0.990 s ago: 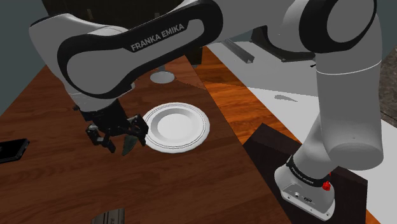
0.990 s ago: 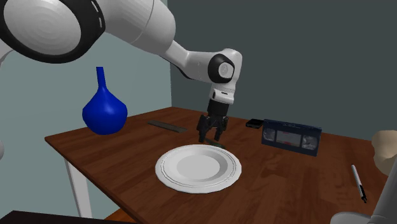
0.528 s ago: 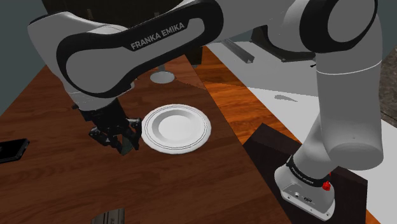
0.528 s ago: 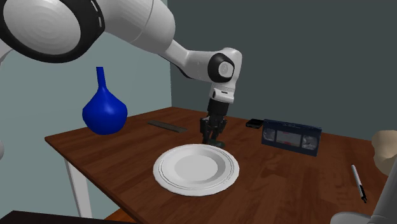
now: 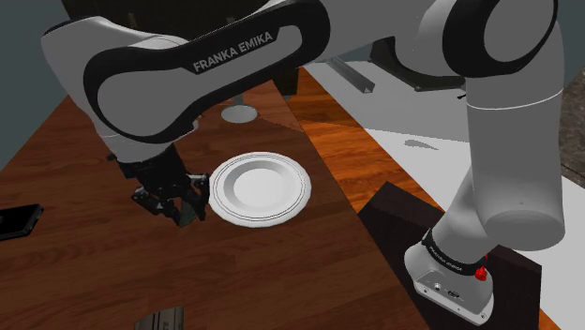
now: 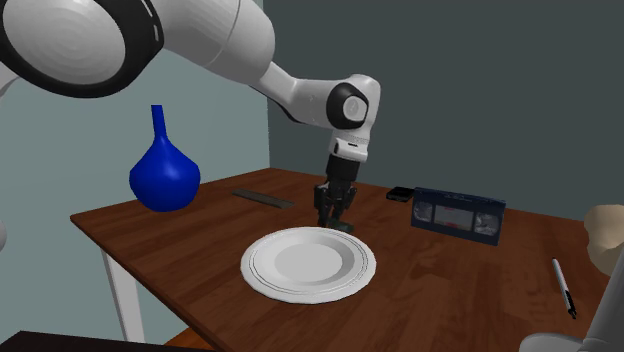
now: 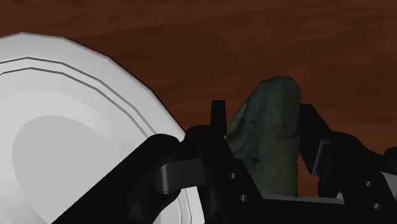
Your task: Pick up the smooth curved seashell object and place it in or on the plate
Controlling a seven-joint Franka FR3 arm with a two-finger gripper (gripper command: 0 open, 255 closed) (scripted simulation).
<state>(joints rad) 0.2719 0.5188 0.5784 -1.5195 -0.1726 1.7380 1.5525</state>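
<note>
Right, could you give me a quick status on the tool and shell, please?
Tool shut on shell. Shell grey-green, beside plate, not yet on it. One finger of the tool seen between shell and plate.

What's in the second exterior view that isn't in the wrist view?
Second exterior view: a blue vase, a black cassette, a pen and the white arm. Wrist view: the grey-green shell up close, clasped by the tool. Both: the white plate, the brown table and the tool.
</note>
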